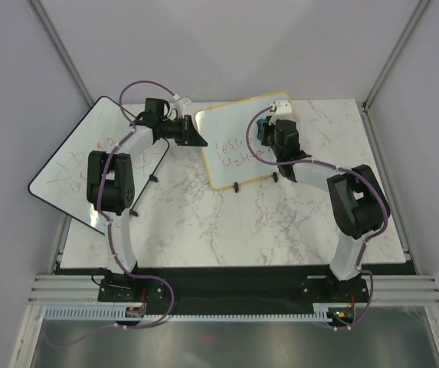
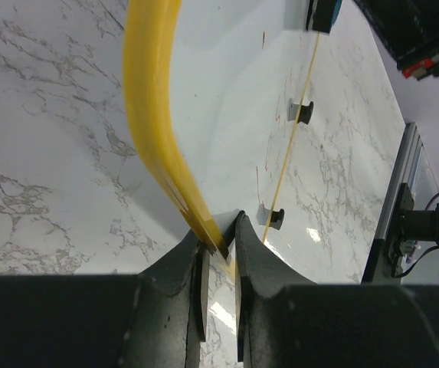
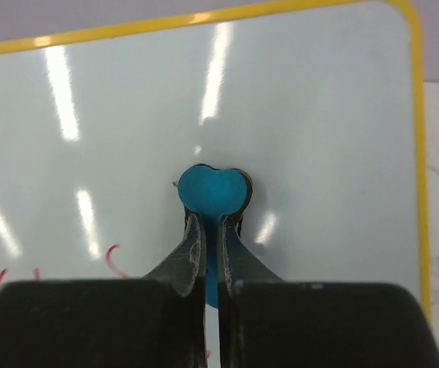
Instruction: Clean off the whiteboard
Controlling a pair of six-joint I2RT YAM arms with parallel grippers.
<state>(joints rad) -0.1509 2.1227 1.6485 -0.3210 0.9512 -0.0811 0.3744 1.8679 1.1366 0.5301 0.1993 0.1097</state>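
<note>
The whiteboard (image 1: 230, 123), small with a tan frame and two black feet, stands tilted at the table's middle back. Red writing (image 1: 232, 151) covers its lower part. My left gripper (image 1: 198, 138) is shut on the board's left frame edge; in the left wrist view the yellow frame (image 2: 154, 115) runs down into the pinched left gripper (image 2: 219, 239). My right gripper (image 1: 265, 132) is shut on a blue eraser (image 3: 213, 192), which is pressed flat on the white surface (image 3: 303, 100) near the board's upper right. Red strokes (image 3: 112, 261) lie left of the right gripper (image 3: 214, 221).
A larger black-edged whiteboard (image 1: 66, 165) with red doodles lies at the left, overhanging the marble table (image 1: 227, 222). The board's black feet (image 2: 306, 113) rest on the marble. Grey walls close in the back and sides.
</note>
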